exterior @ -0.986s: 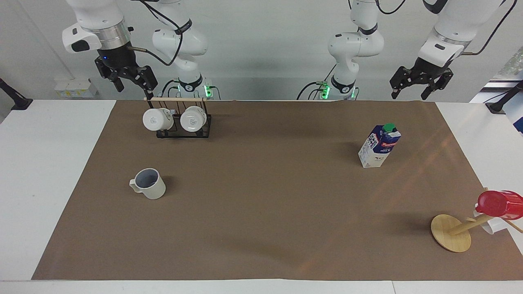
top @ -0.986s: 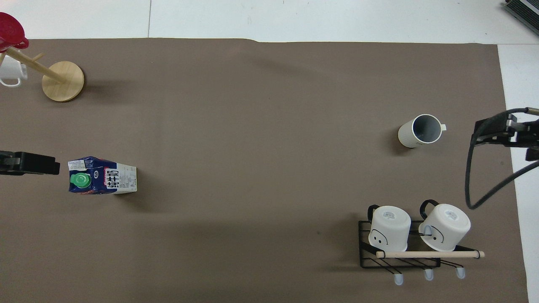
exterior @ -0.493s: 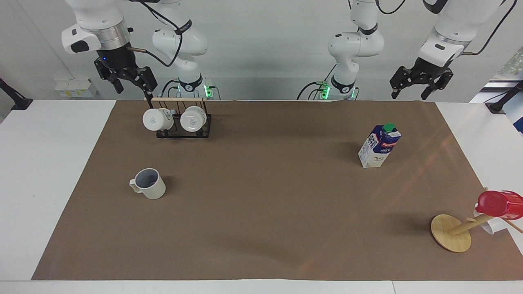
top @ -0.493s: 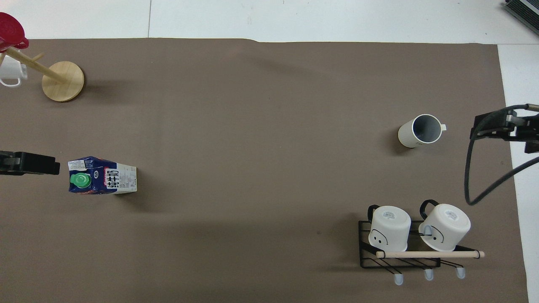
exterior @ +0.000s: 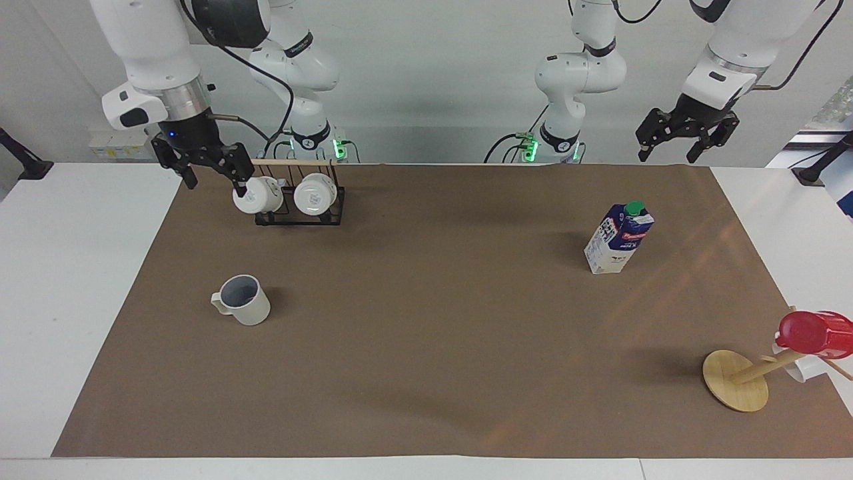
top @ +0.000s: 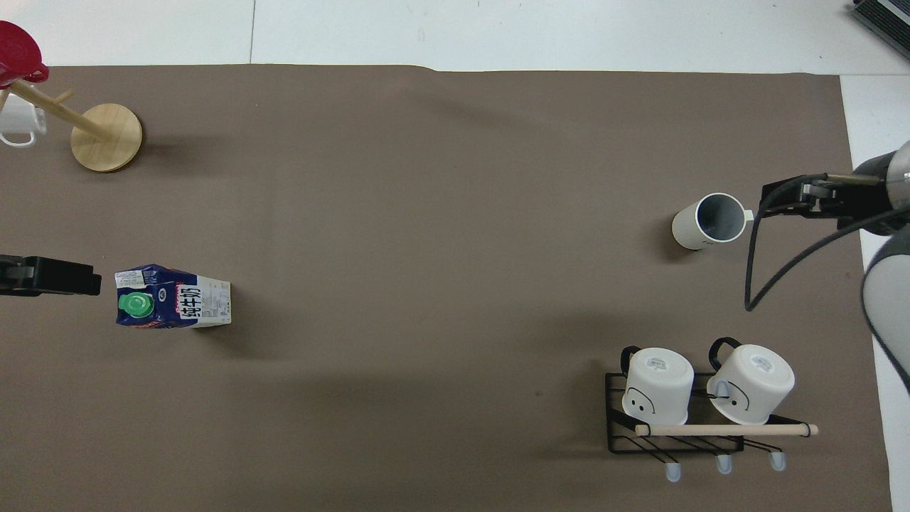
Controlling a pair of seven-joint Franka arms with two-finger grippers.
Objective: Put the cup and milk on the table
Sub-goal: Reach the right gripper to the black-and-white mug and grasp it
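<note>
The cup [exterior: 243, 309] and the milk [exterior: 619, 239] are standing upright on the tabletop [exterior: 80, 253] (well apart), the milk toward the left arm's end, while the right gripper [exterior: 212, 175] and left gripper [exterior: 668, 151] are hanging with jaws wide, holding nothing.

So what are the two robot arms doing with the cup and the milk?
Nothing is being held right now. The cup and the milk both stand on the table, far apart. The right gripper hangs open at the cup's end. The left gripper hangs open at the milk's end.
</note>
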